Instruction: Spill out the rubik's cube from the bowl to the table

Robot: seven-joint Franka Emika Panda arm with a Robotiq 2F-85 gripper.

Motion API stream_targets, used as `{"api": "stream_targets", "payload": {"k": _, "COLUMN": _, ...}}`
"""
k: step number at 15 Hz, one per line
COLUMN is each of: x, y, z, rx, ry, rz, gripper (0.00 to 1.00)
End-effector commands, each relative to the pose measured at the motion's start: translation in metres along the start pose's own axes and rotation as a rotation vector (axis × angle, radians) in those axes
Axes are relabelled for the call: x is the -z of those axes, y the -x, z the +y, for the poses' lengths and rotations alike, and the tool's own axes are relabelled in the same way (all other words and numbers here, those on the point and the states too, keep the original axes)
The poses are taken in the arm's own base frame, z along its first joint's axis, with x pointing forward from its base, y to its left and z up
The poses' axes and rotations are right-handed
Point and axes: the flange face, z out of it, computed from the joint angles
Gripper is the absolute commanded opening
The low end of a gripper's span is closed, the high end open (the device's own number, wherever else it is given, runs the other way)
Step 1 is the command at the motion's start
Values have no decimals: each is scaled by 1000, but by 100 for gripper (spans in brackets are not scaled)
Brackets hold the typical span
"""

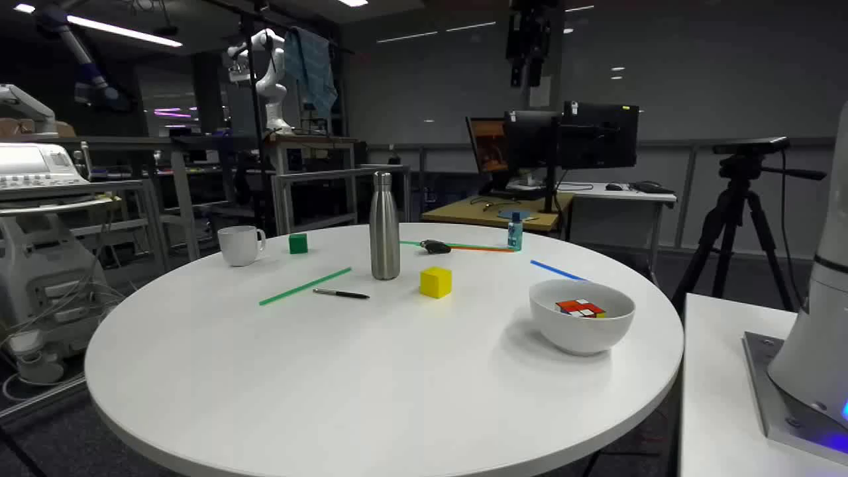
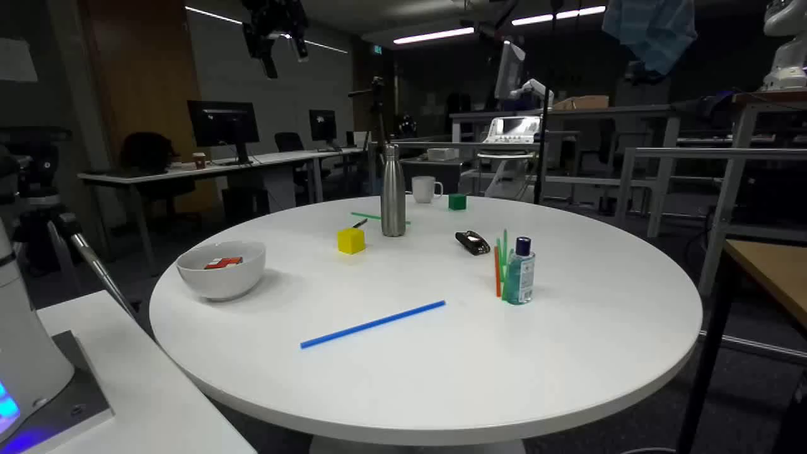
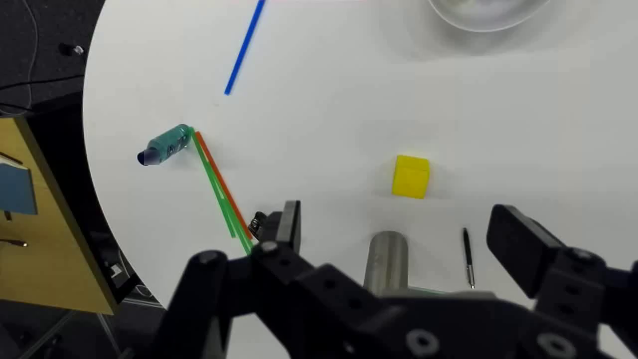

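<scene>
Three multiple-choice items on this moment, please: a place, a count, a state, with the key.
1. Where is the Rubik's cube?
A) beside the steel bottle
B) in the white mug
C) in the bowl

2. How many single-colour blocks stand on the table?
A) one
B) two
C) four

3. How are the fingers set?
A) apart
B) shut on the pen
C) shut on nothing

1 C: both exterior views show it inside the bowl's rim.
2 B: a yellow block and a green block.
3 A: the wrist view shows a wide gap between them.
</scene>
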Motion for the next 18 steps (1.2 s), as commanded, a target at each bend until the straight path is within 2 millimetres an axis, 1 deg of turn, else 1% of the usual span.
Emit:
{"api": "stream_targets", "payload": {"k": 1, "x": 0, "y": 0, "z": 0, "rx": 0, "ry": 0, "rz": -1, "gripper": 100}}
{"api": "stream_targets", "payload": {"k": 3, "x": 3, "y": 5, "z": -8, "rx": 2, "ry": 2, "rz": -11, "gripper": 100}}
{"api": "stream_targets", "payload": {"k": 4, "x": 3, "y": 7, "z": -11, "rx": -15, "ry": -11, "rz": -46, "gripper": 100}}
{"api": "stream_targets", "payload": {"k": 5, "x": 2, "y": 10, "z": -15, "rx": -25, "ry": 24, "rz": -62, "gripper": 100}}
{"api": "stream_targets", "payload": {"k": 6, "x": 0, "y": 12, "z": -19, "rx": -32, "ry": 61, "rz": -43, "gripper": 100}}
{"api": "stream_targets", "payload": {"k": 7, "x": -5, "y": 14, "z": -23, "rx": -22, "ry": 89, "rz": -59, "gripper": 100}}
{"api": "stream_targets", "payload": {"k": 9, "x": -16, "y": 15, "z": -37, "rx": -3, "ry": 91, "rz": -12, "gripper": 100}}
{"api": "stream_targets", "payload": {"k": 11, "x": -35, "y": 13, "z": -51, "rx": 5, "ry": 90, "rz": -13, "gripper": 100}}
{"api": "stream_targets", "payload": {"k": 12, "x": -47, "y": 9, "z": -56, "rx": -21, "ry": 83, "rz": -19, "gripper": 100}}
{"api": "stream_targets", "payload": {"k": 14, "x": -75, "y": 0, "z": -57, "rx": -133, "ry": 78, "rz": -67, "gripper": 100}}
{"api": "stream_targets", "payload": {"k": 18, "x": -132, "y": -16, "z": -53, "rx": -315, "ry": 56, "rz": -148, "gripper": 100}}
